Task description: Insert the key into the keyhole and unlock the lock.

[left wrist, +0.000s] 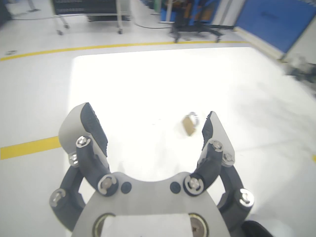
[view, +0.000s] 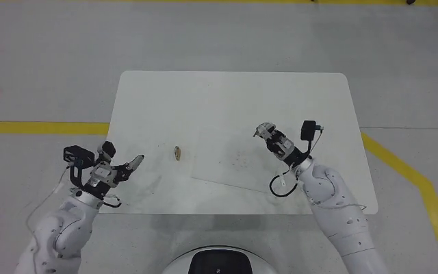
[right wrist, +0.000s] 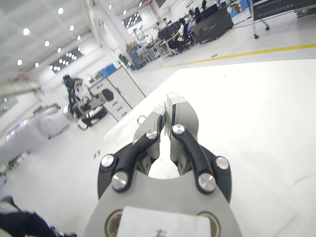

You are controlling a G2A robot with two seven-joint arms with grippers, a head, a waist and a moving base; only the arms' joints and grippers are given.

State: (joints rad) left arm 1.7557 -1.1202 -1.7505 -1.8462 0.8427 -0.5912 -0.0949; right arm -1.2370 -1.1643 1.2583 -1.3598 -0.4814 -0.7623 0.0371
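Showing an early stage of the job: the brass padlock is lying on the white table, a little left of centre in the top view, with nothing touching it and no key in its keyhole. The right gripper is sitting right of centre in that view, well apart from the padlock, with its jaws pressed together on a thin sliver of metal that is most likely the key. The left gripper is hovering at the lower left of the top view, over the table's left edge, with its jaws spread wide and gripping nothing. Judging from this, the key is in hand, while steadying the padlock, bringing the key to the keyhole, pushing it in and turning it are all yet to be done. The top view is giving the overall layout and the gap between key and padlock. The left wrist view is bringing the padlock closer, lying near one open fingertip, its silver shackle too blurred to judge as latched or not. The right wrist view is revealing the pinched metal up close, plus a small wire ring poking out beside one finger.
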